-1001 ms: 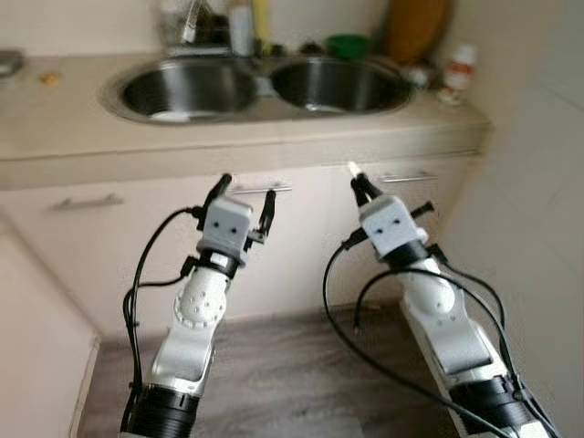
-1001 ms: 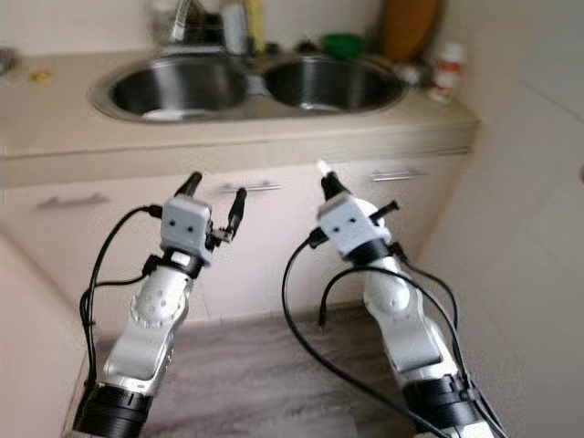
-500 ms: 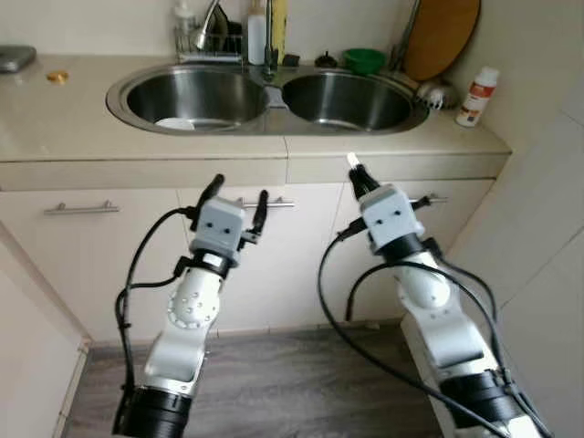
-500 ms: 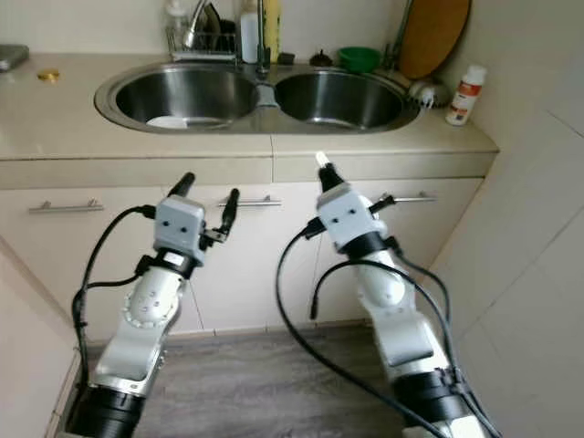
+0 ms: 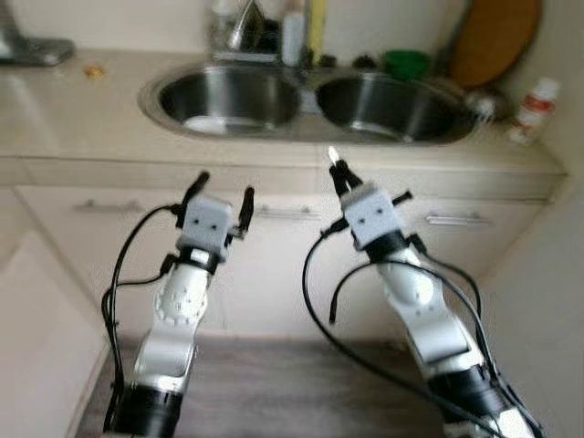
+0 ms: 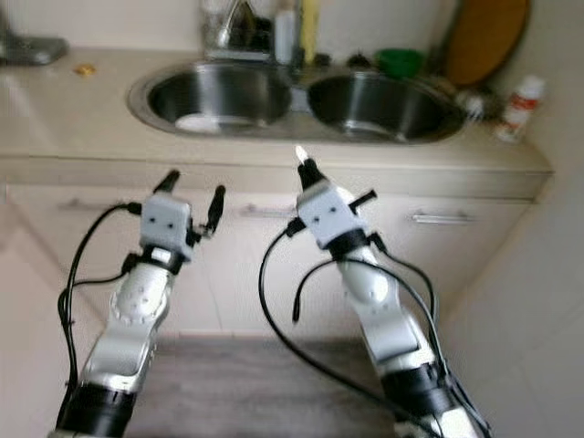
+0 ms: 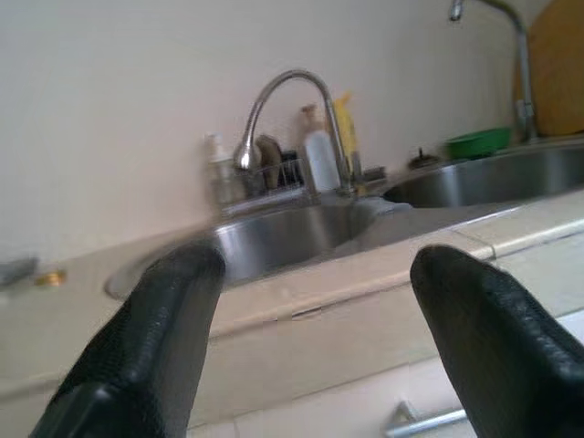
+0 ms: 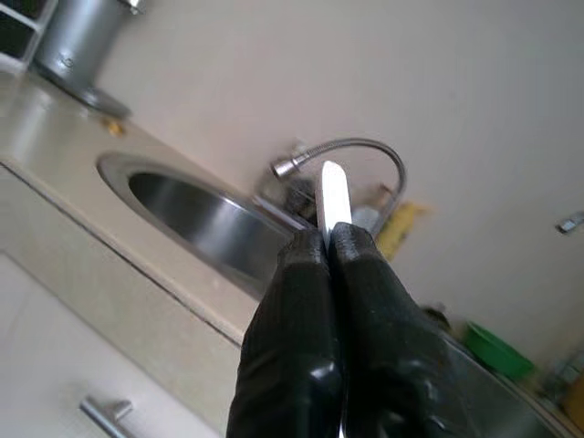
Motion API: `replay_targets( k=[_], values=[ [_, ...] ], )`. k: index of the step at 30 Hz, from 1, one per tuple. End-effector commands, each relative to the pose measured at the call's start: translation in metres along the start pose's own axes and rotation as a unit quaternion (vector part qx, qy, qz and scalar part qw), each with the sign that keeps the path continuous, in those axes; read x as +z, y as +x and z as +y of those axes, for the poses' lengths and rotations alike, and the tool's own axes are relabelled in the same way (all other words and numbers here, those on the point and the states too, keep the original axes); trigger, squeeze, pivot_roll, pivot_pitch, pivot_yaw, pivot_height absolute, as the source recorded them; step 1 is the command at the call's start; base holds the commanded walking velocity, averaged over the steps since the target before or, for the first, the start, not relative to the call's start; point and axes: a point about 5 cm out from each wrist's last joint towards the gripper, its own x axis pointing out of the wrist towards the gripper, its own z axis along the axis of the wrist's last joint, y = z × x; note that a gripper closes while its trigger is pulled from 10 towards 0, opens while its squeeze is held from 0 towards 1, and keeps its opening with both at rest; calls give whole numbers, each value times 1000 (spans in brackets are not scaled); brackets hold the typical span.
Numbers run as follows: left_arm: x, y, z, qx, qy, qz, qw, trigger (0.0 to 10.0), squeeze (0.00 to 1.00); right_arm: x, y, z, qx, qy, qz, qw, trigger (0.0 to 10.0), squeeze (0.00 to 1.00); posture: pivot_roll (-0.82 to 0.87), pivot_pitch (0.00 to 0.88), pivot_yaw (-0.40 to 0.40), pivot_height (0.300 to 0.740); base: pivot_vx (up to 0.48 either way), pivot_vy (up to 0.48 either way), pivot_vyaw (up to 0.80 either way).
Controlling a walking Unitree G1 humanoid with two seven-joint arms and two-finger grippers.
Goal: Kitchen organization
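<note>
My right gripper (image 5: 339, 173) is raised in front of the counter edge, shut on a thin white utensil (image 8: 333, 196) whose tip (image 5: 333, 153) sticks up past the fingertips. To its left my left gripper (image 5: 225, 185) is held at about the same height, open with nothing between its fingers (image 7: 173, 310). Both are short of the steel double sink (image 5: 310, 82). A white plate (image 6: 196, 121) lies in the left basin. Behind the sink stand a curved faucet (image 7: 292, 91), a dish rack with bottles (image 7: 274, 173) and a green bowl (image 5: 404, 62).
A wooden board (image 5: 493, 41) leans at the back right, with a red-labelled bottle (image 5: 532, 100) near it. A small golden item (image 5: 93, 68) and a metal appliance (image 5: 27, 46) are on the counter at the left. Cabinet fronts with bar handles (image 5: 456, 220) lie below; a wall closes the right.
The whole picture has shifted as the camera moved, and it is blurred now. Both arms keep the same pose, with the white utensil still held in the right gripper.
</note>
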Motion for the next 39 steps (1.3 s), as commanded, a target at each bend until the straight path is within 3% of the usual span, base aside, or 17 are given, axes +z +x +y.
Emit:
replay_targets(
  k=[1, 17, 36, 38, 39],
  values=[
    [3, 2, -2, -9, 3, -7, 1000, 10000, 0, 3, 3, -6, -13, 6, -8, 1000, 0, 0, 72, 0, -69, 740, 281, 0, 638],
    [5, 3, -1, -8, 4, -10, 1000, 10000, 0, 8, 9, -17, -51, 18, -23, 998, 0, 0, 71, 0, -70, 740, 281, 0, 0],
    [5, 4, -1, -10, 3, -12, 1000, 10000, 0, 11, 12, -19, -57, 22, -33, 998, 0, 0, 73, 0, -68, 740, 282, 0, 0],
    [5, 4, -1, -9, 4, -13, 1000, 10000, 0, 11, 12, -19, -56, 22, -33, 998, 510, 0, 73, 0, -68, 740, 296, 0, 0],
    [5, 4, -1, -9, 4, -14, 1000, 10000, 0, 11, 12, -19, -56, 22, -32, 998, 2471, 0, 75, 0, -69, 740, 296, 0, 0]
  ],
)
